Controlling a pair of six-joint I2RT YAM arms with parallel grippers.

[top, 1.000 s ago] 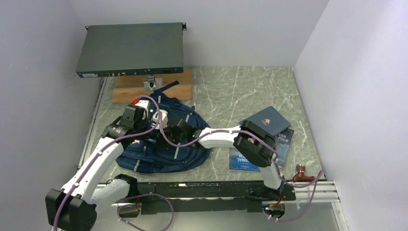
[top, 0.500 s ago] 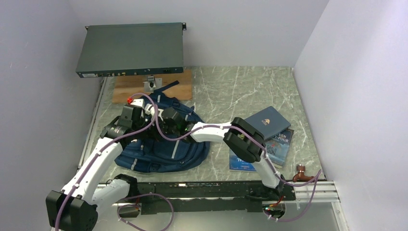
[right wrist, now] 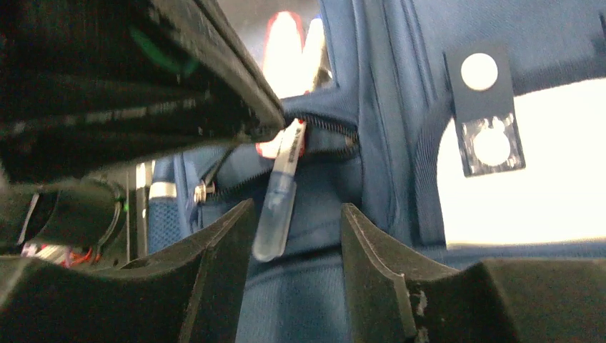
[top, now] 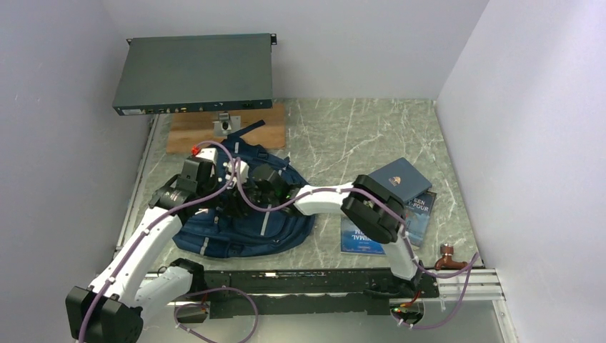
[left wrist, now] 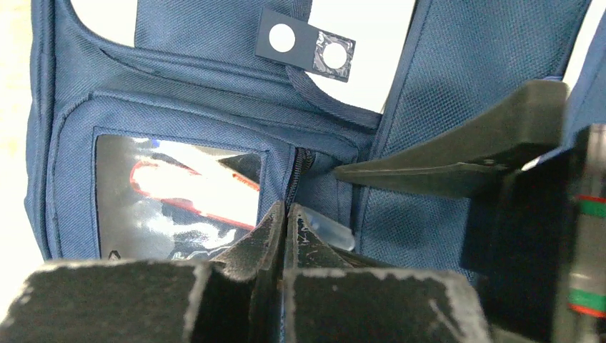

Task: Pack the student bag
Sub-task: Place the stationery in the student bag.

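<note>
Bag: soft navy woven-fabric student bag (top: 279, 230), slumped flat on the left of the green marbled table (top: 343, 136).
Left pincer (left wrist: 286, 218): clenched at the pocket zip; what it nips is hidden.
Right pincer (right wrist: 296, 207): released, astride a clear-capped marker (right wrist: 275, 214).
Change: right arm has edged rightward.
Around: blue hardback books (top: 400, 180) lie to the right.

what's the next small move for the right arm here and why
Probably close the right gripper on the pen and ease it deeper into the student bag: its jaws are open either side of the pen, which sticks out of the zip opening, while the left gripper, jaws shut, sits by the zip.
</note>
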